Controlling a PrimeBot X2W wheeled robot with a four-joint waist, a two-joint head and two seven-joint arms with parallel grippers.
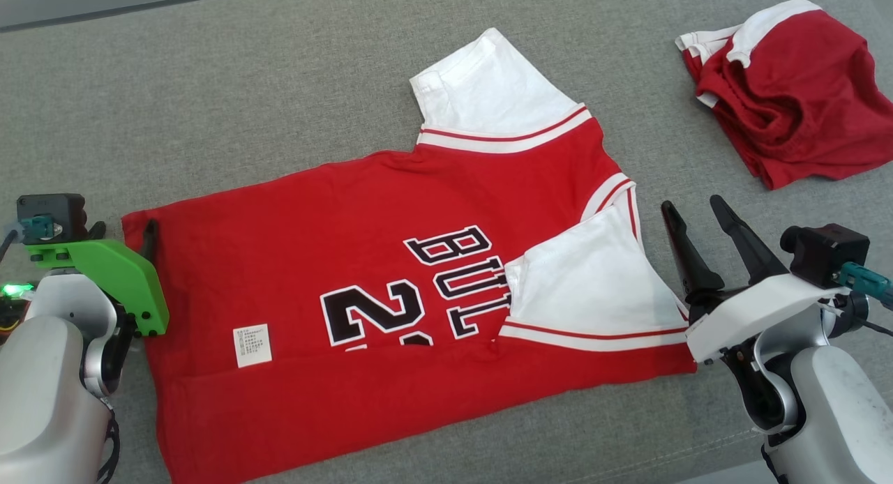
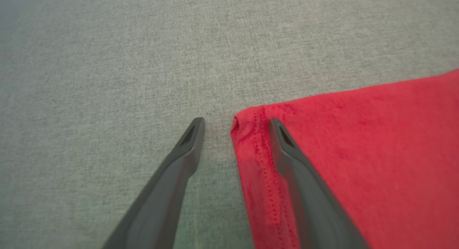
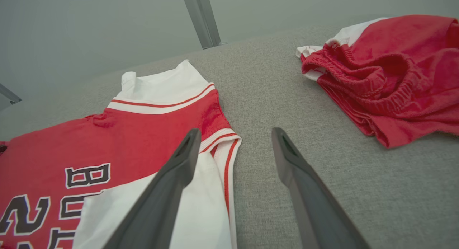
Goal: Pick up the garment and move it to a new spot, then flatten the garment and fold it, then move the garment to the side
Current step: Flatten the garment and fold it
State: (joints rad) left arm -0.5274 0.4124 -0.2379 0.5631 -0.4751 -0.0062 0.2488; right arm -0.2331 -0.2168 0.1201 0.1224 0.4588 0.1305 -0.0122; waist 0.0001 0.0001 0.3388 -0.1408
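Note:
The garment (image 1: pixel 349 212) is a red jersey with white sleeves and black lettering, lying flat on the grey fabric surface with its near long edge folded over. My left gripper (image 1: pixel 123 229) is open at the jersey's left hem corner. In the left wrist view the left gripper (image 2: pixel 236 122) straddles that corner of the garment (image 2: pixel 376 152), one finger on the red cloth and one on bare surface. My right gripper (image 1: pixel 693 205) stands open just right of the folded-in white sleeve. In the right wrist view the right gripper (image 3: pixel 235 131) hangs over the garment's (image 3: pixel 143 134) shoulder edge, holding nothing.
A crumpled pair of red shorts with white trim (image 1: pixel 795 100) lies at the far right, also seen as red shorts (image 3: pixel 387 80) ahead and right of my right fingers. The grey surface's far edge (image 1: pixel 139 10) runs along the top left. A metal bar (image 3: pixel 202 19) rises beyond it.

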